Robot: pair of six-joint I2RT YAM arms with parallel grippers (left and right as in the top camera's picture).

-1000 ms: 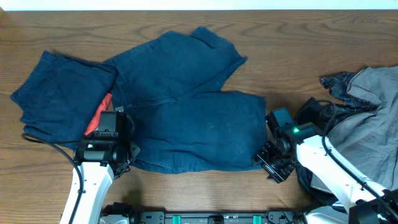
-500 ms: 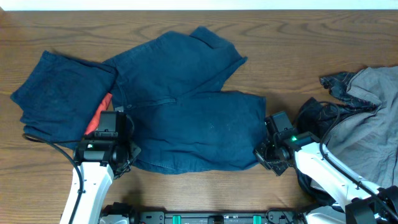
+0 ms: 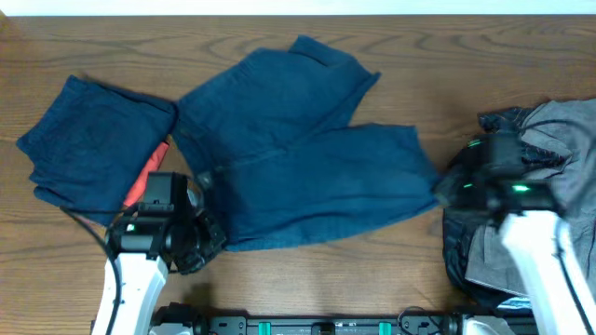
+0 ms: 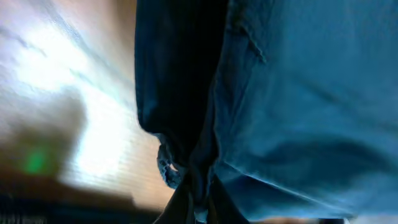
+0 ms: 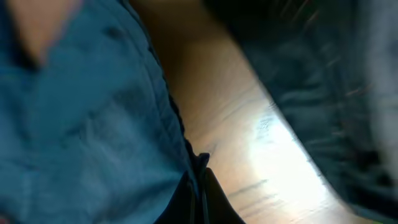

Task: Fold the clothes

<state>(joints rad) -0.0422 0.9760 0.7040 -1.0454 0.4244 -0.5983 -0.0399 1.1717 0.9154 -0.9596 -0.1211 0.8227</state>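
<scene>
The navy shorts are at the centre of the table, their near edge lifted off it by both grippers. Their lower-left corner is pinched by the left gripper and their right hem edge by the right gripper. Bare wood is seen along the far and near edges. A folded navy garment and an orange-red piece are crowded at the left, with grey shorts and a shiny black piece at the right

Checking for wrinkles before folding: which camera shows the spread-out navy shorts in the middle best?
Overhead: it shows the whole navy shorts spread out. Both wrist views show only blurred close-ups of their edge.
</scene>
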